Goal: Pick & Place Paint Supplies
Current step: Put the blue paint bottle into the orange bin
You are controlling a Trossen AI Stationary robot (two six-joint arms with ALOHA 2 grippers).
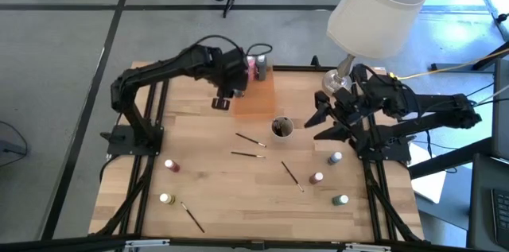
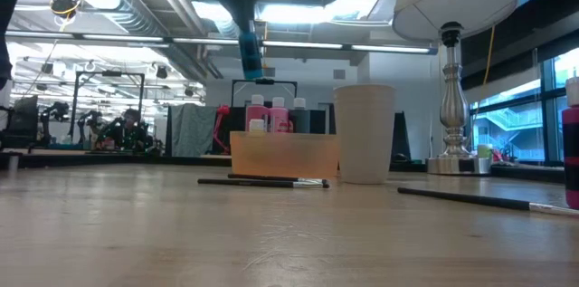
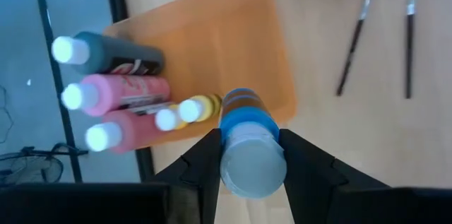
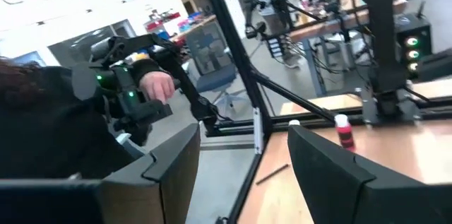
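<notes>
My left gripper (image 1: 225, 97) hangs over the left edge of the translucent orange tray (image 1: 258, 97), shut on a blue paint bottle (image 3: 247, 146). Pink, grey and yellow bottles (image 3: 120, 97) stand together at the tray's far end. Loose on the table lie paintbrushes (image 1: 250, 139) (image 1: 291, 174) (image 1: 191, 216) and small bottles (image 1: 170, 164) (image 1: 165, 199) (image 1: 335, 157) (image 1: 316, 178) (image 1: 340, 200). My right gripper (image 1: 322, 121) is raised at the table's right side, pointing level, open with nothing between its fingers (image 4: 169, 167). My left gripper pinches the blue bottle's body (image 3: 244, 121) between its two fingers (image 3: 205, 160), one on each side. The fingers come from above, slanting down. The bottle hangs along them, its pale round end (image 3: 252, 167) toward the wrist, lifted clear above the tray (image 2: 251, 52).
A round cup (image 1: 281, 127) stands just right of the tray's near end. A lamp with a white shade (image 1: 374, 5) stands at the far right corner, over my right arm. Dark frame rails run along the table's edges. A person's hand (image 4: 155, 83) shows beyond the table.
</notes>
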